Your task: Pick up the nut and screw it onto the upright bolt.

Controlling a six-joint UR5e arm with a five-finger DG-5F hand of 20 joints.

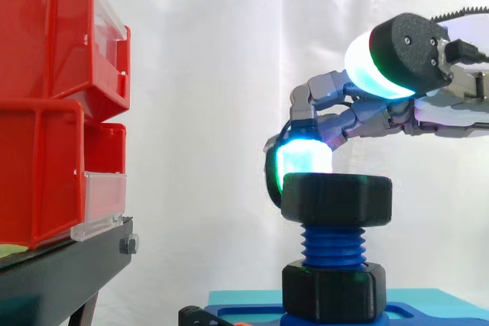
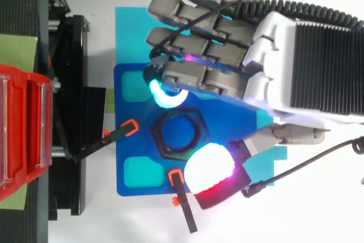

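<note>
The side view gives the heights. The black nut (image 1: 336,200) is seen seated on the top of the upright blue bolt (image 1: 333,246). Bare thread is exposed between the nut and a black hexagonal collar (image 1: 334,289) at the bolt's foot.

From above, the layout is given instead. The nut (image 2: 160,135) is seen as a hexagon ring at the middle of a blue base plate (image 2: 128,140). The plate is laid on a cyan mat (image 2: 128,32), and two orange-tipped black clamps (image 2: 126,129) (image 2: 181,194) are set at the plate's left and near edges. The red bins (image 1: 46,104) on the black stand (image 1: 53,272) are placed well to the left.

The hand (image 2: 273,55) is brought in from the right and is held loosely spread, not pinched. One finger is bent down, and its cyan-green fingertip (image 1: 302,159) is laid against the nut's far-left upper edge. The remaining fingers are bent down in much the same way alongside it. The thumb pad (image 1: 374,66) is held well above the nut on its near-right side, clear of it, so the nut is touched but not gripped.
</note>
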